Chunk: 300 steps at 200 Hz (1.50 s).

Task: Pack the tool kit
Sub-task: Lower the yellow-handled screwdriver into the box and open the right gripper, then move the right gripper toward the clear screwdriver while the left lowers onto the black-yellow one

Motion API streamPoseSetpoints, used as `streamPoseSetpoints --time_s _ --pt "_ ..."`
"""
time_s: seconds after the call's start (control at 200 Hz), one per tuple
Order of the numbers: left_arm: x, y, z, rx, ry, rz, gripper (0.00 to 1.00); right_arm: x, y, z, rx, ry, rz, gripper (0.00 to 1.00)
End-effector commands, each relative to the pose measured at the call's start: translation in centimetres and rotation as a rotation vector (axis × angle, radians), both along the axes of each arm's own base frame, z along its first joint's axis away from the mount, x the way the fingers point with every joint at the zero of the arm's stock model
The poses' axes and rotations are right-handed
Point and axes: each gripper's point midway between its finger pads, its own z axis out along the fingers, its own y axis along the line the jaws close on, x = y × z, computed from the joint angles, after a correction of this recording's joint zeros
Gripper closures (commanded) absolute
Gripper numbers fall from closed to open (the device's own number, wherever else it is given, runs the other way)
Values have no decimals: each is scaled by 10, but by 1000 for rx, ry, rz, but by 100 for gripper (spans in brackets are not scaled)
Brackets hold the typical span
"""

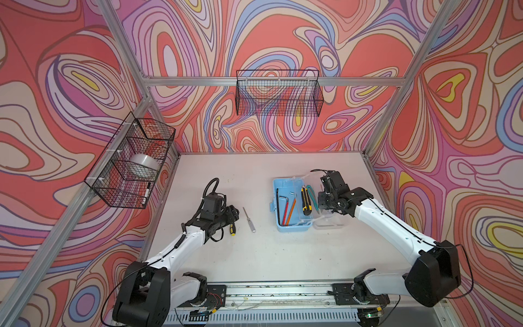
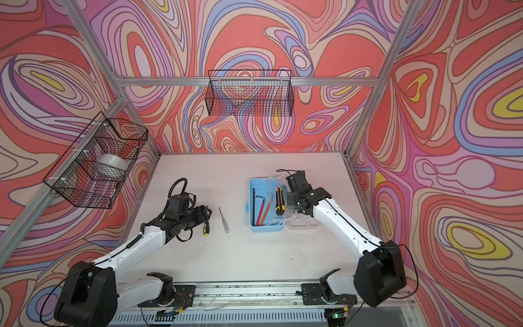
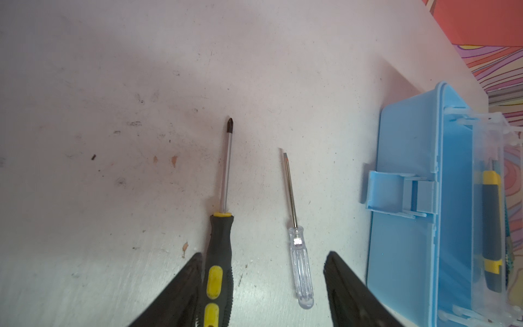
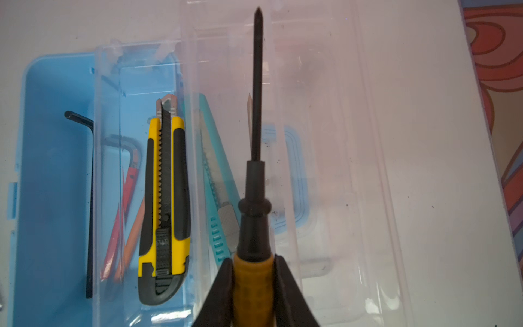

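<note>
I have the box (image 1: pixel 294 228) open on the right half of the tabletop (image 1: pixel 254 254), its clear lid (image 1: pixel 329 222) folded out toward the right edge. Inside lie a black hex key (image 4: pixel 91 198), red and orange keys (image 4: pixel 128 189) and a yellow knife (image 4: pixel 165 203). A teal knife (image 4: pixel 218 175) lies by the hinge side, seen through the lid. My right tool (image 4: pixel 252 263) is clamped on the amber driver (image 4: pixel 254 209), whose shaft points out over the lid. My left tool (image 3: pixel 263 254) stands wide, holding nothing, low over two drivers lying left of the box: the black-grip driver (image 3: pixel 220 243) is just beside one finger (image 3: pixel 184 283), and the clear driver (image 3: pixel 300 266) lies between the two. The side basket (image 1: pixel 113 184) holds a tape roll (image 1: pixel 144 164) and a marker (image 1: pixel 146 192). Bare tabletop lies between the drivers and the box, and toward the front.
</note>
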Motion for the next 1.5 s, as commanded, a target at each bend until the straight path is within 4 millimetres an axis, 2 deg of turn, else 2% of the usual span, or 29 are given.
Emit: streamPoseSetpoints --time_s 0.0,0.145,0.34,0.691,0.766,0.826,0.926,1.041,1.132,1.242,1.497 --pt "-1 2 5 22 -9 3 32 4 2 -2 8 -12 10 100" --pt "-2 3 4 27 -3 3 32 4 1 -6 -2 2 4 100" --pt "-2 3 5 27 -5 3 32 3 1 -5 6 2 0 78" --pt "-2 3 2 24 0 2 32 4 0 5 -3 -11 6 62" --pt "-3 3 2 31 1 1 32 5 0 10 -3 -20 3 61" --pt "-4 5 1 44 5 3 31 6 -1 24 9 -44 -7 61" --pt "-9 11 -3 80 30 5 32 7 12 54 96 -103 21 61" --pt "-11 16 -8 104 44 14 33 5 38 89 143 -180 78 62" --pt "-16 20 -16 137 78 23 41 4 63 105 152 -216 131 62" --pt "-16 20 -23 196 108 21 49 6 81 102 154 -209 168 62" --pt "-18 17 -47 237 184 21 53 9 111 87 212 -181 230 63"
